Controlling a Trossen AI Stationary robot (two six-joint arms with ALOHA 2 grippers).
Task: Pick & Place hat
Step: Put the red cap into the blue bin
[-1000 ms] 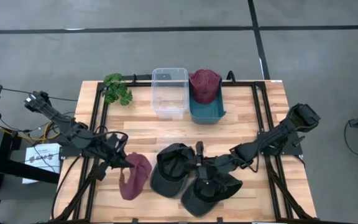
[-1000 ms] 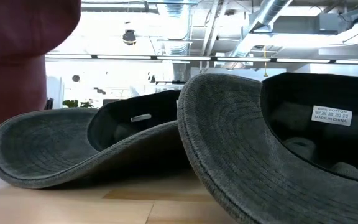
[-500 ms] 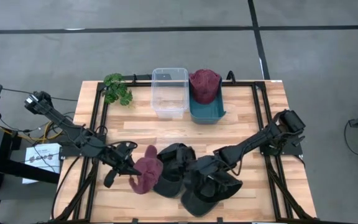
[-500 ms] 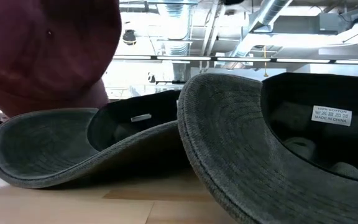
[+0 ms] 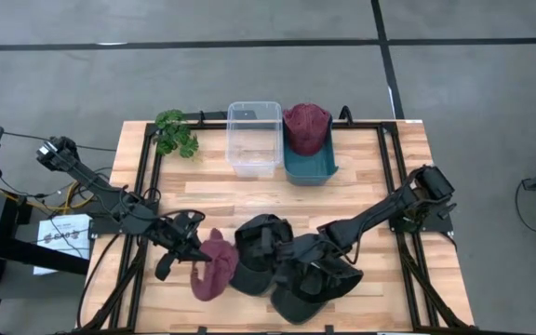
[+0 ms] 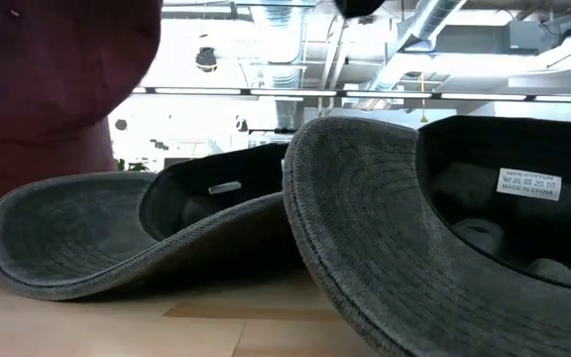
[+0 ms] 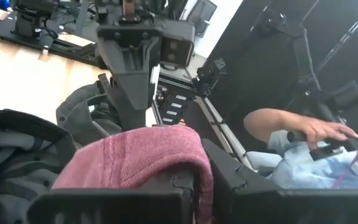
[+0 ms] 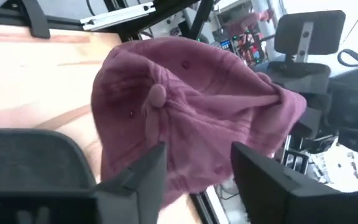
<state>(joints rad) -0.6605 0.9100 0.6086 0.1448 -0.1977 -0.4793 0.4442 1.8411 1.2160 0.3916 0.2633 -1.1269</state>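
Now left hand [image 5: 192, 247] clenched on maroon hat [image 5: 211, 269], lower left of high view, beside dark hats [image 5: 291, 268]. Right hand [image 8: 194, 171] released, over them. Risk: thin brim grip slips, hat drops short of bins [image 5: 255, 158].

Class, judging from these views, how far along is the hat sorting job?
Done: one maroon cap sits on the teal bin. In hand: the left hand holds a second maroon cap; the right hand, open, hovers over two dark grey caps, left on the table. The clear bin looks empty.
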